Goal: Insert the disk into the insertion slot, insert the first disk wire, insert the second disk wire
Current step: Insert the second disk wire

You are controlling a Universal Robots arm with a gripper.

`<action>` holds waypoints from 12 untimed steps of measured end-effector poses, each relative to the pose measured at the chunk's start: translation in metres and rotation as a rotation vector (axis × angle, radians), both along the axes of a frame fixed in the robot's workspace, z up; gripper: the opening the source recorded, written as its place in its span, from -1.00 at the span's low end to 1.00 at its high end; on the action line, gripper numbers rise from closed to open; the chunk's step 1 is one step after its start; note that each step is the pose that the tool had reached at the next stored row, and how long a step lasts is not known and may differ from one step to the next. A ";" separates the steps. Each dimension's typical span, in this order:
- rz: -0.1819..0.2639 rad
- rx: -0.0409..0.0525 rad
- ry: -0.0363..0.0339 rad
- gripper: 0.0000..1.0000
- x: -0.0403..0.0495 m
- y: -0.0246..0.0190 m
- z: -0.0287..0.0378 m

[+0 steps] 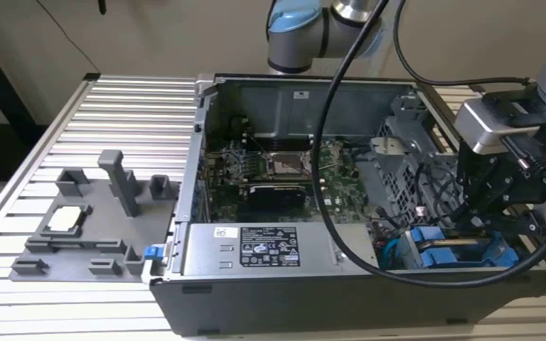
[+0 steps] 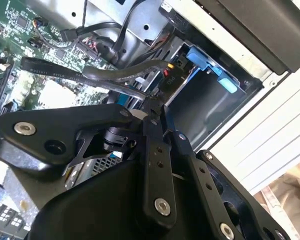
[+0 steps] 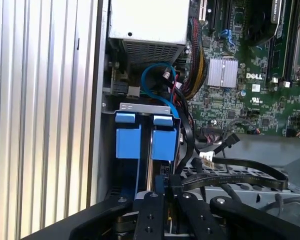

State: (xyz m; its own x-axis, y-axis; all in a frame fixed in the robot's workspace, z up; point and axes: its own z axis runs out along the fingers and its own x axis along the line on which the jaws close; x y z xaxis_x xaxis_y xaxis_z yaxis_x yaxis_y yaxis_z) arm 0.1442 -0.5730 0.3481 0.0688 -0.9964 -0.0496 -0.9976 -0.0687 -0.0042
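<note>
Reaching into the open computer case [image 1: 283, 177] on the slatted table [image 1: 111, 114], the gripper [image 1: 477, 213] hung over the blue-framed disk [image 1: 453, 250] seated in its bay. In the second wrist view, the jaws pinched a black cable connector [image 2: 166, 80]. The first wrist view showed the disk's blue carrier.

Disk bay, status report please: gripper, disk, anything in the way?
Gripper shut on a black wire connector at the bay mouth. Disk seated in the insertion slot, blue carrier tabs showing. Loose black cables draped beside the bay.
</note>
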 end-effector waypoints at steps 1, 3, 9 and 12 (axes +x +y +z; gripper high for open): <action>0.000 0.0000 0.0000 -0.67 0.0000 0.0000 0.0000; 0.000 0.0003 0.0000 -0.67 0.0001 0.0000 -0.0002; 0.000 0.0016 -0.0003 -0.67 0.0001 0.0000 -0.0016; 0.000 0.0043 -0.0004 -0.67 0.0002 0.0000 -0.0025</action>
